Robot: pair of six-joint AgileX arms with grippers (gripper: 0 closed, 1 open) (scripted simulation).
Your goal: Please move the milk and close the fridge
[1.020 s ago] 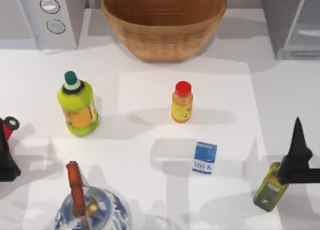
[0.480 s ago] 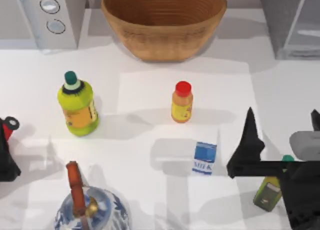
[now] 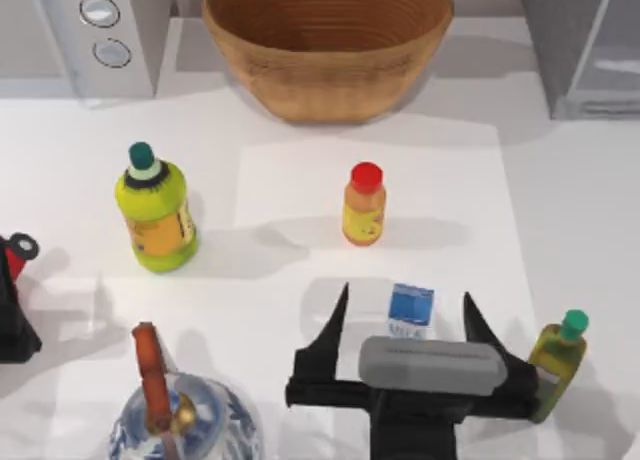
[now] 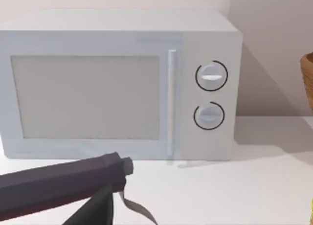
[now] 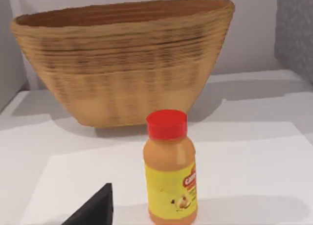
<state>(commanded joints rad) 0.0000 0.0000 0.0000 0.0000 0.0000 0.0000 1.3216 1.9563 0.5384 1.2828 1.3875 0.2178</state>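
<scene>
Right gripper (image 3: 405, 325) wide-spread; left arm parked

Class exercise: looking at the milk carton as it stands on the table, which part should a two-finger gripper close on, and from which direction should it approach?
Grip the milk carton across its flat left and right side faces, coming in level from the near side. It stands upright and boxy with free space on both sides, and the open right gripper already straddles it, one finger on each side.

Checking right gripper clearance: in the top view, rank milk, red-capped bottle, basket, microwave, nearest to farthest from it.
From the right gripper, open at the table's near edge:
1. Milk, between its fingers.
2. Red-capped bottle, just beyond the milk.
3. Basket, back centre.
4. Microwave, back left corner.
</scene>
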